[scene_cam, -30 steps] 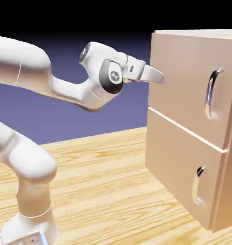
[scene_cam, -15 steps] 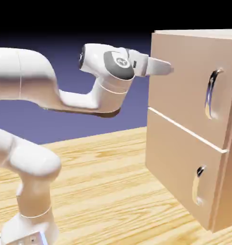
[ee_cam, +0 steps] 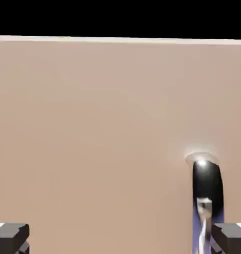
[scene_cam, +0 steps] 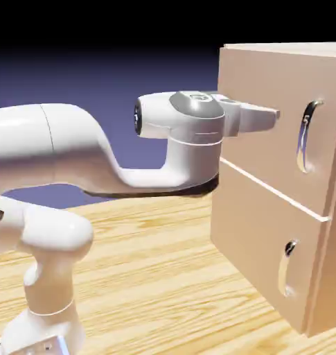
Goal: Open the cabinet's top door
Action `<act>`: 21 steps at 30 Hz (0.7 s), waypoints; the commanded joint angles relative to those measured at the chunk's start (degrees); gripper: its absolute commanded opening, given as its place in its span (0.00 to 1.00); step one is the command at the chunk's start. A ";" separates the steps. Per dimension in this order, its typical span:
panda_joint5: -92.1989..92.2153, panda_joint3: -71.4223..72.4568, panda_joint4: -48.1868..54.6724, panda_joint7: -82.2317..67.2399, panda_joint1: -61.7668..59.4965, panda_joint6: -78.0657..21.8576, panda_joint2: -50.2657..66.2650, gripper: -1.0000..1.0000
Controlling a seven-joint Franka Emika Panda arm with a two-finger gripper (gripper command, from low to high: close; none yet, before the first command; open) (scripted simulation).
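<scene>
before the top door (scene_cam: 267, 111), the gripper (scene_cam: 271, 118) hovers, fingers apart.

In the exterior view the cabinet (scene_cam: 267, 180) runs off the right edge, and the arm partly covers the door's (scene_cam: 267, 90) left edge. In the hand view the handle (ee_cam: 205, 208) is cut by the bottom edge, and the tool's (ee_cam: 120, 238) fingertips (ee_cam: 10, 237) barely show.
</scene>
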 commanded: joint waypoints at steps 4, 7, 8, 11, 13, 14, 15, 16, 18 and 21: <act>-9.97 -4.25 2.14 6.75 3.49 -0.02 -1.77 0.50; -17.45 -7.44 3.75 11.81 6.10 -0.03 -3.10 0.50; -19.94 -8.51 4.29 13.50 6.97 -0.03 -3.54 0.50; -20.80 -9.85 5.95 13.95 9.30 -0.38 -3.24 0.50; -21.07 -11.92 8.96 13.88 13.46 -1.08 -2.40 0.50; -21.20 -12.95 10.46 13.84 15.53 -1.43 -1.97 0.50; -21.31 -13.78 11.67 13.81 17.20 -1.71 -1.63 0.50; -21.31 -13.78 11.67 13.81 17.20 -1.71 -1.63 0.00; -20.84 -12.52 9.70 14.03 15.13 -2.96 -1.53 0.00; -19.18 -8.60 3.91 14.60 8.90 -6.58 -1.35 0.00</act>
